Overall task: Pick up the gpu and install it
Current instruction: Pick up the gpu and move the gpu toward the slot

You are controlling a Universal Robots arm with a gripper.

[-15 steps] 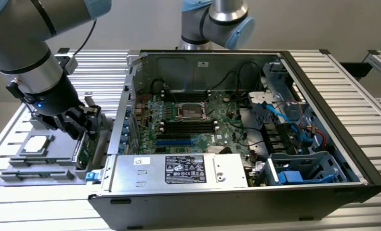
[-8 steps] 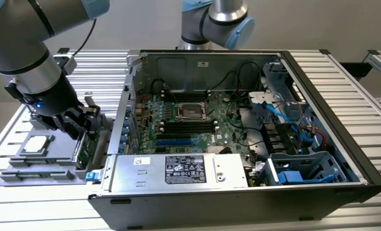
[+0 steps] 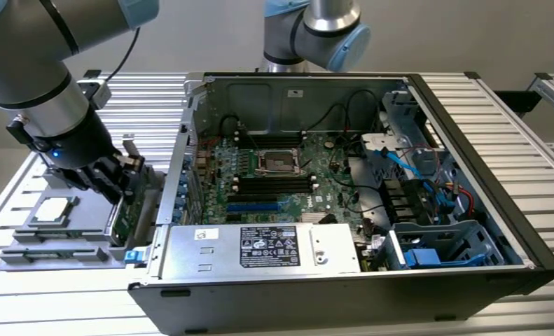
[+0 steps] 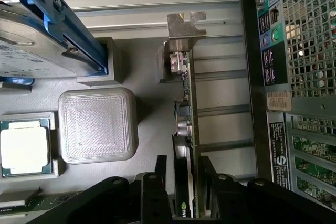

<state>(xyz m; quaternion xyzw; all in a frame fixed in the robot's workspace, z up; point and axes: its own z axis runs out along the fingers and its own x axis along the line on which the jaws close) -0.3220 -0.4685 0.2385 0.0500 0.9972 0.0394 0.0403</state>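
The gpu (image 4: 190, 114) stood on edge in the grey fixture (image 4: 142, 72), just outside the computer case (image 3: 258, 105) on the exterior view's left. You likely had a light, stiff, fragile card, best taken by its bare top edge, clear of the silver bracket (image 4: 185, 30). Your arm pointed straight down, the gripper (image 4: 184, 163) straddling that edge. It had not clamped yet.

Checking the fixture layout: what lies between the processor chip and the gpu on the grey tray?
A raised grey square block sits between the processor chip and the gpu, seen in the wrist view.
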